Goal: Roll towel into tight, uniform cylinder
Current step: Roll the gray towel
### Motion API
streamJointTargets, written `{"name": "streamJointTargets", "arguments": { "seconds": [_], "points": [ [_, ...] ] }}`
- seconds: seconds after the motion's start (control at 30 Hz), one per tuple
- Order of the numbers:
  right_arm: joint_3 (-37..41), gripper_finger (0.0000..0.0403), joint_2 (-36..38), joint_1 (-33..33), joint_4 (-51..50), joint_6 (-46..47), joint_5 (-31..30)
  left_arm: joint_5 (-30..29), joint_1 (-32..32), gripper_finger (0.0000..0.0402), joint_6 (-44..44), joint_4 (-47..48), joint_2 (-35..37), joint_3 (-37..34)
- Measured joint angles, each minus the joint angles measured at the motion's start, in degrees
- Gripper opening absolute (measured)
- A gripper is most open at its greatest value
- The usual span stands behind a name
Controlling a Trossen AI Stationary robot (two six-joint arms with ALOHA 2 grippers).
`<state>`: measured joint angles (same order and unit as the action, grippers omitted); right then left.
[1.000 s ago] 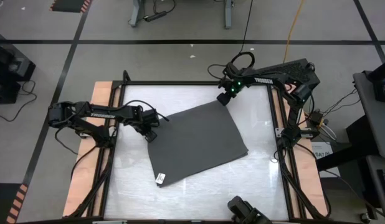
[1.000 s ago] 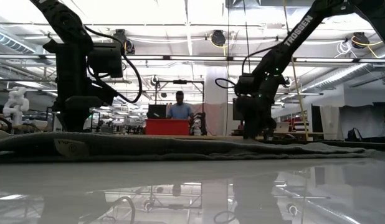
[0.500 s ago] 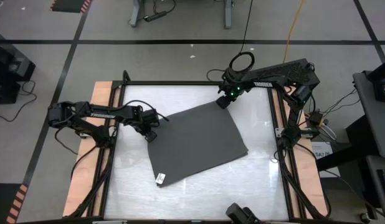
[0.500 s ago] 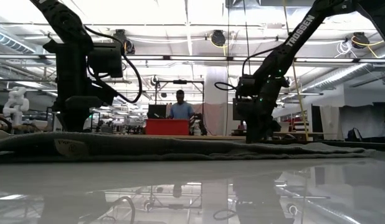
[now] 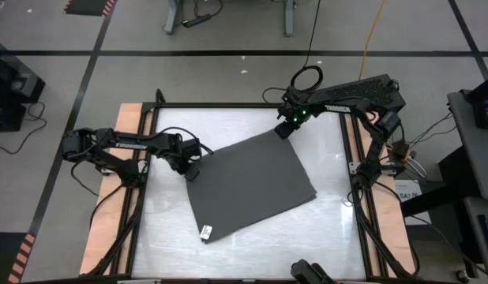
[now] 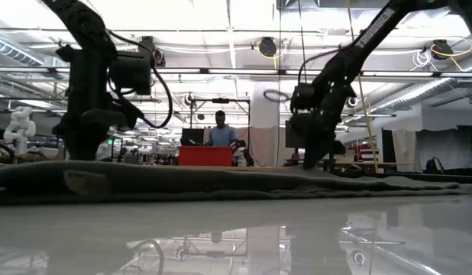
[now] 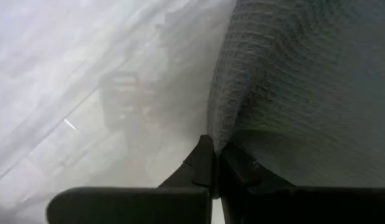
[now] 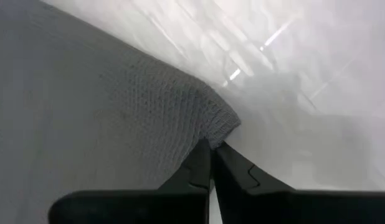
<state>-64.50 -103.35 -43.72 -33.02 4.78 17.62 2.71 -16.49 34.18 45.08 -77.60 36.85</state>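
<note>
The towel (image 5: 252, 185), a dark charcoal-grey cloth, lies spread flat and skewed on the white table (image 5: 165, 244). A small white tag (image 5: 205, 231) sits at its near-left corner. My left gripper (image 5: 190, 170) points down at the towel's left corner and is shut on it. My right gripper (image 5: 282, 131) slants down at the far corner and is shut on that one. In the low view the towel (image 6: 221, 182) shows as a low dark band, with both grippers standing on it. My left gripper pinches the towel's left corner (image 7: 225, 134) between its two fingers, from above. The cloth rises in a small ridge to the fingertips, and the rest lies on the table. My right gripper pinches the towel's far corner (image 8: 216, 129) between its fingertips, slanting down from the table's far right. That corner is puckered at the fingers, while the cloth behind it lies flat.
Black rails and wooden side strips (image 5: 125, 158) frame the table. A dark camera mount (image 5: 307, 273) sits at the near edge. Bare table lies near-left and far-left of the towel. Far behind the table a person (image 6: 221, 131) stands at a red box (image 6: 205, 156).
My right gripper has shifted slightly at the towel's far corner, and its arm has tipped. My left gripper has rolled a little on the spot. The towel has slid a little toward the table's near edge, its tagged corner included.
</note>
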Motion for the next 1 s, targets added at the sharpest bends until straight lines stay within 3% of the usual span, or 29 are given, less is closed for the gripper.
{"name": "streamJointTargets", "arguments": {
  "seconds": [0.6,0.9,1.0],
  "points": [
    [-0.03,0.0000,18.31,-0.13,-11.04,0.27,-2.74,-5.06,0.65,0.0011,-4.52,11.08,2.26,16.85],
    [-0.05,0.0000,27.13,-0.02,-21.23,-1.81,-4.34,-4.54,7.98,0.0011,-6.48,11.71,10.36,21.80],
    [-0.05,0.0000,30.14,-0.02,-22.03,-2.98,-3.99,-7.35,10.31,0.0011,-6.17,12.06,12.81,21.80]
  ]
}}
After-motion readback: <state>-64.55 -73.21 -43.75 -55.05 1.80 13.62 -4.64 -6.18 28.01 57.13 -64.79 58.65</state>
